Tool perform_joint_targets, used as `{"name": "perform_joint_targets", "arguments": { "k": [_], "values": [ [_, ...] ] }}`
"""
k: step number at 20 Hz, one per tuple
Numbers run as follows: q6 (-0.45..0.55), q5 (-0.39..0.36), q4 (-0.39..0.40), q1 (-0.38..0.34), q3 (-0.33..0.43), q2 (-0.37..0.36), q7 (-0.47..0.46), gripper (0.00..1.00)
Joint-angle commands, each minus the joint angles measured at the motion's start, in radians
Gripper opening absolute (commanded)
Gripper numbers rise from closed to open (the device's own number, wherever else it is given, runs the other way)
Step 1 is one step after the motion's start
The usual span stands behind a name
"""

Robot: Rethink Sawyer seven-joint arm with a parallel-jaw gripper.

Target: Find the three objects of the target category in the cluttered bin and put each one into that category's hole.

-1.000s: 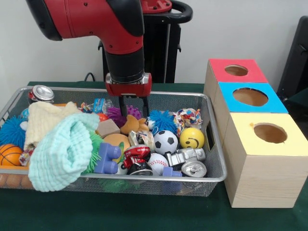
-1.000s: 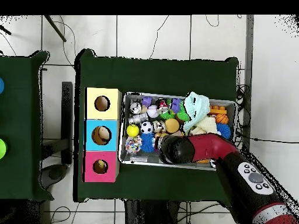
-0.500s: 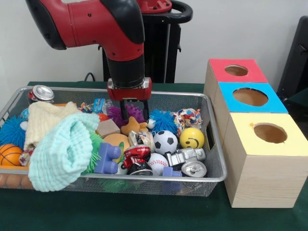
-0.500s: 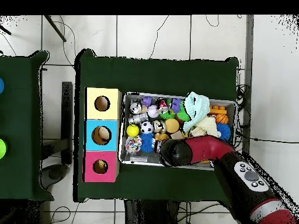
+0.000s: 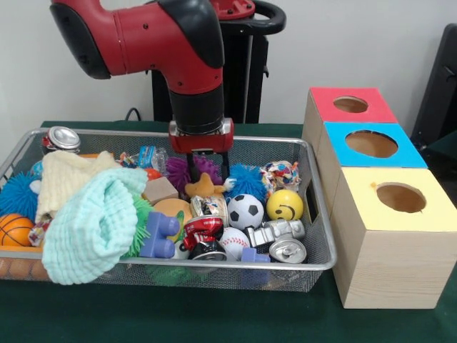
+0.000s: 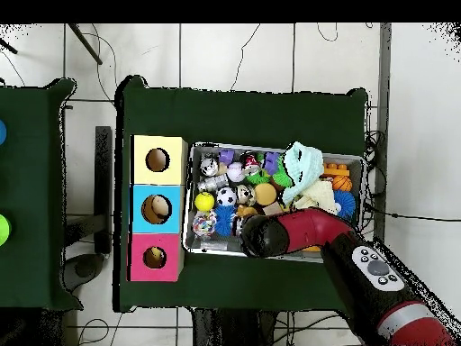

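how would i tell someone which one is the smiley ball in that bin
Start at the wire basket and go to the end nearest the three coloured boxes. The smiley ball sits there, just right of the soccer ball and above the crushed silver can. It is the only plain yellow ball, with a dark smiling face printed on it.

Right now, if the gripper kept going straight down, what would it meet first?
Most likely the brown plush toy directly beneath the gripper, with the purple spiky ball just beside it; depth is unclear.
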Motion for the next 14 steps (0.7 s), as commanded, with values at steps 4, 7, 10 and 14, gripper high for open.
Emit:
{"name": "perform_joint_targets", "arguments": {
  "k": [4, 7, 10, 14],
  "values": [
    [0.041, 0.001, -0.098, 0.049, 0.057, 0.012, -0.099, 1.0],
    [0.071, 0.015, -0.131, 0.062, 0.06, 0.016, -0.108, 1.0],
    [0.092, 0.025, -0.168, 0.079, 0.056, 0.029, -0.105, 1.0],
    [0.112, 0.032, -0.229, 0.088, 0.056, 0.07, -0.116, 1.0]
  ]
}}
